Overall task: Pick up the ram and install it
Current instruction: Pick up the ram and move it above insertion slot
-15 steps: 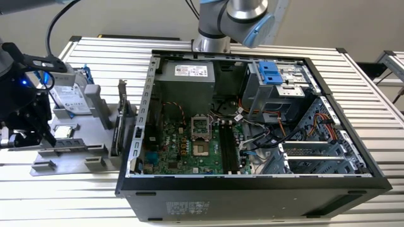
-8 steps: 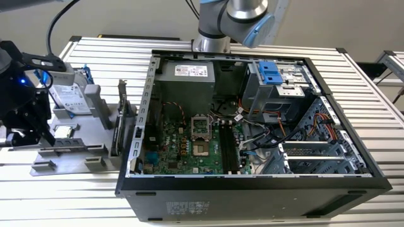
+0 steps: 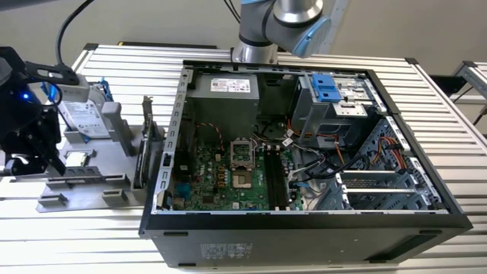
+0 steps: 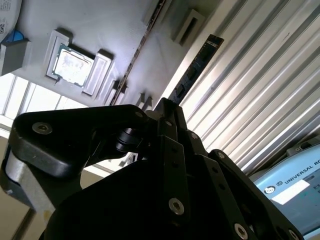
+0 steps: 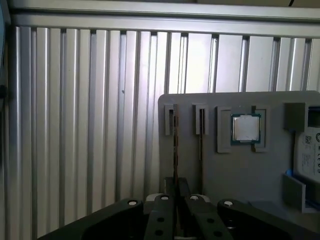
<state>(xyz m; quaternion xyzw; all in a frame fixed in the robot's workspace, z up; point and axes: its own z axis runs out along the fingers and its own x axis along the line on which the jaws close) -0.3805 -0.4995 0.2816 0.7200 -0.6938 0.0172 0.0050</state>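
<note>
The ram (image 4: 197,67) is a long dark stick with black chips. In the first wrist view the ram (image 5: 175,142) is seen edge-on as a thin dark line. It runs over the outermost slot of the grey parts tray (image 5: 235,170), straight out from between my fingertips. My gripper (image 5: 178,183) has its jaws drawn together on the near part of the stick. In the second wrist view the gripper (image 4: 167,104) meets the stick's near end. The stick has left its slot. In the exterior view the gripper (image 3: 55,164) hangs over the tray's left end.
The open computer case (image 3: 304,225) lies to the exterior view's right of the tray, with the motherboard's memory slots (image 3: 275,177) near its middle. On the tray are a processor chip (image 5: 245,127), a hard drive (image 3: 82,121) and an upright expansion card (image 3: 148,140). Ribbed aluminium table (image 5: 90,125) lies all around.
</note>
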